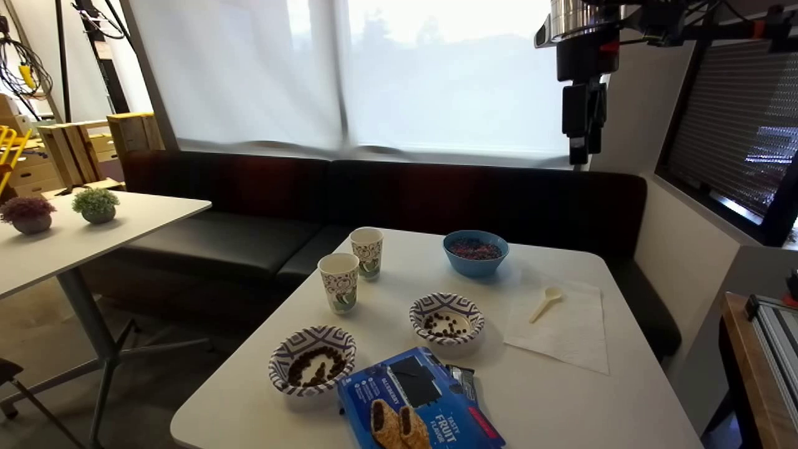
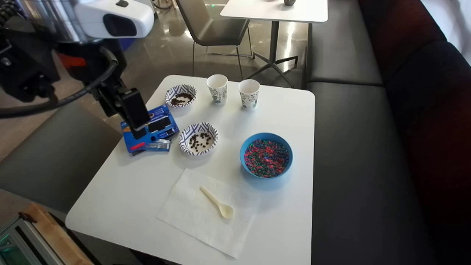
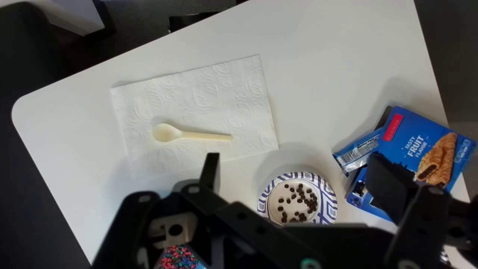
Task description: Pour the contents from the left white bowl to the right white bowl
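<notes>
The left white bowl (image 1: 317,337) with a bold patterned rim holds many dark brown balls. It stands at the near left of the table in an exterior view and at the far edge in an exterior view (image 2: 181,89). Only a sliver of it shows at the wrist view's lower right. The right white bowl (image 1: 446,302), also seen from an exterior view (image 2: 198,128), holds fewer scattered dark balls. In the wrist view this bowl (image 3: 327,203) is below my fingers, partly hidden by them. My gripper (image 3: 298,173) is open and empty, high above the table (image 1: 585,149).
A blue snack box (image 1: 405,399) with a wrapped bar (image 1: 462,380) lies beside both white bowls. Two paper cups (image 1: 340,284) stand behind them. A blue bowl (image 1: 477,267) holds coloured beads. A spoon (image 2: 217,201) lies on a paper towel (image 2: 184,206). A bench (image 2: 349,129) borders the table.
</notes>
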